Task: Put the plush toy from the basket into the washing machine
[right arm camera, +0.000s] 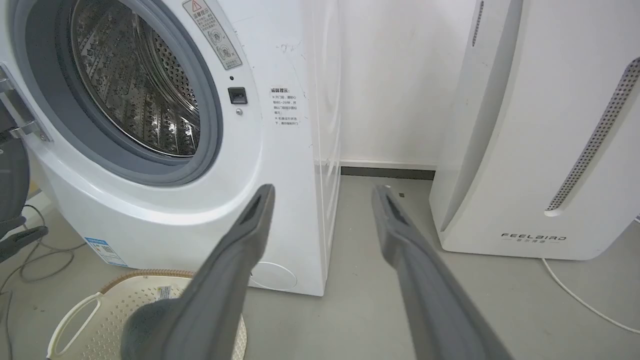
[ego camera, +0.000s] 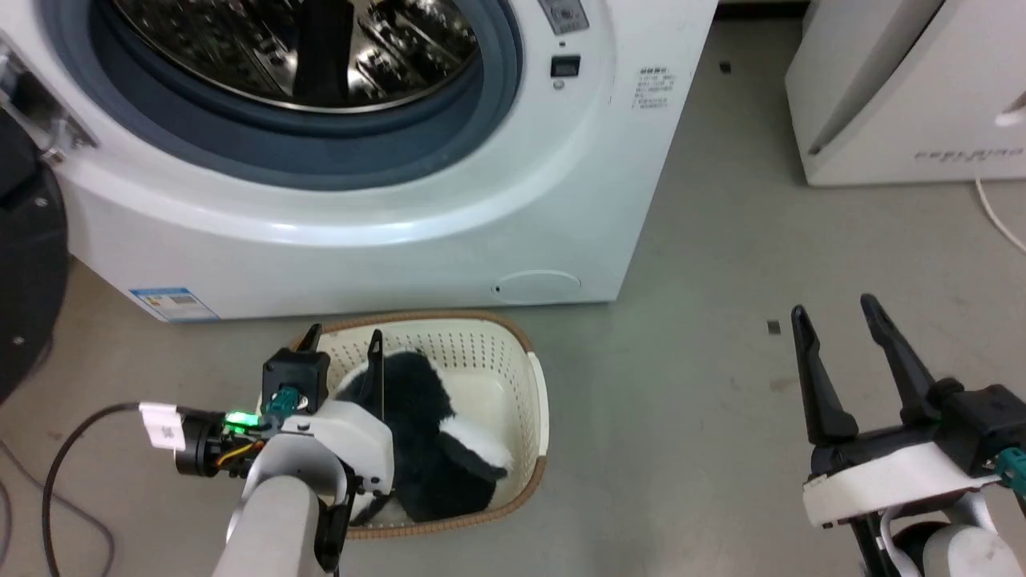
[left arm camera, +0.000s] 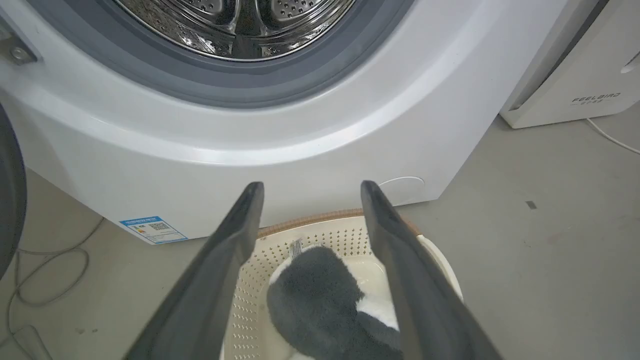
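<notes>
Plush toy (ego camera: 433,433) in basket (ego camera: 535,393); left tool (ego camera: 344,332) and right tool (ego camera: 834,307) both agape, empty.

plush toy (ego camera: 425,401) partly behind left hand (ego camera: 344,332), washing machine (ego camera: 361,232) cropped at top edge, label (ego camera: 653,86) unreadable

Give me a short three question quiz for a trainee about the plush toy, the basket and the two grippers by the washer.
1. True or false: the fluffy black-and-white plush toy lies inside the cream perforated plastic basket in front of the white front-loading washing machine.
2. The left gripper is: A) shut on the toy, B) open over the basket, C) shut and empty.
3. Which gripper hangs over bare grey floor?
Key: 1 true; 2 B; 3 the right gripper.
</notes>
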{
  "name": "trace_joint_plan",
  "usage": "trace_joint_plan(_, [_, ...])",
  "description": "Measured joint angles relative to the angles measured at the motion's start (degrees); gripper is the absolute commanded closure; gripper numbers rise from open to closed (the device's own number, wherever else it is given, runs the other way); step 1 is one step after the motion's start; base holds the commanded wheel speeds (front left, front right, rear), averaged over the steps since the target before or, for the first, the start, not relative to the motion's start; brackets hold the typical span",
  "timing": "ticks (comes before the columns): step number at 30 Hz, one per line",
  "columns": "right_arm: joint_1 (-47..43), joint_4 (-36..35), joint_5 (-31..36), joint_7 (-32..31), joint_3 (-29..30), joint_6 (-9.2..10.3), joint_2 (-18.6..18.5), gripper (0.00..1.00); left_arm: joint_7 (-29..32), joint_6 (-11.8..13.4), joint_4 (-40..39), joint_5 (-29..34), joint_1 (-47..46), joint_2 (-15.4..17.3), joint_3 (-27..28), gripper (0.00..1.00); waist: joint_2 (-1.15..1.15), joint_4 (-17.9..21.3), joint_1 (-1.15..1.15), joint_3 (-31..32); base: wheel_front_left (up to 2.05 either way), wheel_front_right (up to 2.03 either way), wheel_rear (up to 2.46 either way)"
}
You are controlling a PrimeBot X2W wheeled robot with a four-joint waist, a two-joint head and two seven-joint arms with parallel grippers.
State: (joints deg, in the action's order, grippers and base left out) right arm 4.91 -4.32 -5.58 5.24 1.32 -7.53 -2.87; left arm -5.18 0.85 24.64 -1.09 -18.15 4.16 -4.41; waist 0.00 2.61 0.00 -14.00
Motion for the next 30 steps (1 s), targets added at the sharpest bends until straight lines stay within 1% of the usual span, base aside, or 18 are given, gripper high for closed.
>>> trace_joint_plan(4, [1.04, -0.73, -0.21, 0.49, -0.1, 0.0, 0.0, 0.0, 0.2, -0.02, 3.64, -0.7, -2.68, 0.35, -0.07, 0.0, 0.0, 0.43, 0.0, -2.62, 0.0, 0.0, 0.0])
trace_joint_plan(10, [2.73, -1.89, -1.19, 1.09, -0.36, 0.0, 0.0, 0.0, 2.18, -0.54, 7.81, -1.89, -6.28, 1.41, 0.0, 0.0, 0.0, 1.33, 0.0, -6.9, 0.0, 0.0, 0.0])
trace_joint_plan(18, [4.71, -3.46, -2.22, 2.03, -0.42, 0.0, 0.0, 0.0, 5.83, -1.32, 12.76, -2.64, -11.29, 3.07, -0.49, 0.0, 0.0, 2.53, 0.0, -13.17, 0.0, 0.0, 0.0])
trace_joint_plan(19, [5.28, -3.82, -2.59, 2.29, -0.45, 0.0, 0.0, 0.0, 7.09, -1.55, 13.91, -2.66, -12.5, 3.52, -0.73, 0.0, 0.0, 2.77, 0.0, -14.75, 0.0, 0.0, 0.0])
trace_joint_plan(26, [6.92, -5.02, -3.59, 3.14, -0.6, 0.0, 0.0, 0.0, 11.18, -2.02, 18.04, -4.04, -16.53, 4.3, -1.23, 0.0, 0.0, 3.57, 0.0, -20.07, 0.0, 0.0, 0.0])
trace_joint_plan(30, [7.66, -5.42, -4.19, 3.57, -0.57, 0.0, 0.0, 0.0, 12.24, -2.0, 20.34, -4.23, -19.24, 4.72, -1.83, 0.0, 0.0, 4.0, 0.0, -22.98, 0.0, 0.0, 0.0])
